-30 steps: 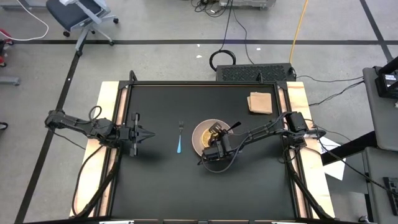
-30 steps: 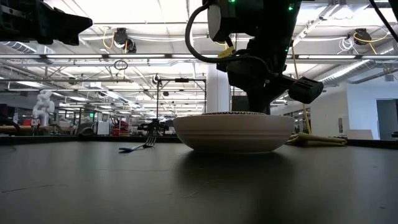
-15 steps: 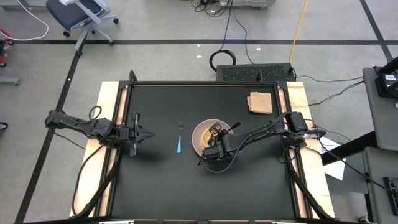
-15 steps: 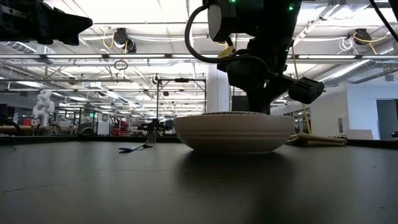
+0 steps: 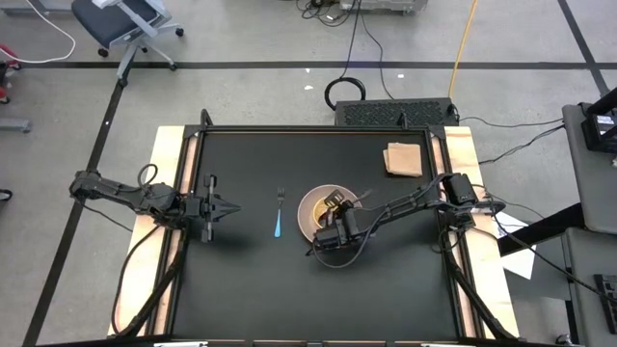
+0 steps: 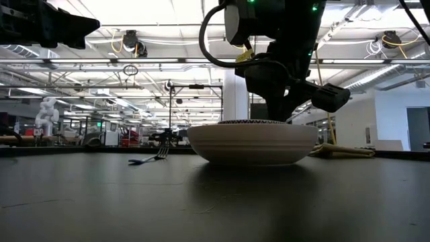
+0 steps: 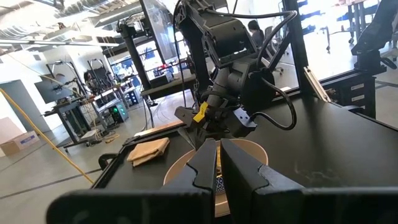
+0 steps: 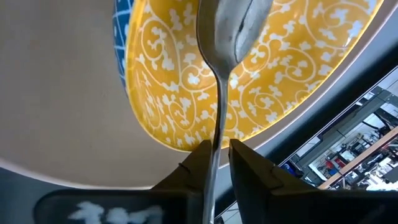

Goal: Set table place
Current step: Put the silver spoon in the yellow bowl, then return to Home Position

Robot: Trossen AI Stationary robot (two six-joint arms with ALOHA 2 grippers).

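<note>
A tan bowl [image 5: 323,207] with a smaller bowl in it, yellow patterned inside [image 8: 273,74] and blue patterned outside, stands near the middle of the black table [image 5: 251,289]. My right gripper [image 5: 333,224] is over the bowl's near side, slightly open around a metal spoon [image 8: 231,28]. A fork with a blue handle [image 5: 278,214] lies flat on the table left of the bowl. My left gripper [image 5: 229,208] is shut and empty, above the table left of the fork. My right gripper has the spoon's handle [image 8: 216,127] between its two fingers [image 8: 249,165]. The fingers come from above, slanting down into the bowl, and the spoon runs on past them along their length. The spoon's scoop end hangs over the yellow inside; whether it touches, I cannot tell.
A folded tan napkin [image 5: 405,159] lies at the table's far right corner. Light wooden boards [image 5: 169,183] run along the table's left and right sides. The table's near half is bare black top.
</note>
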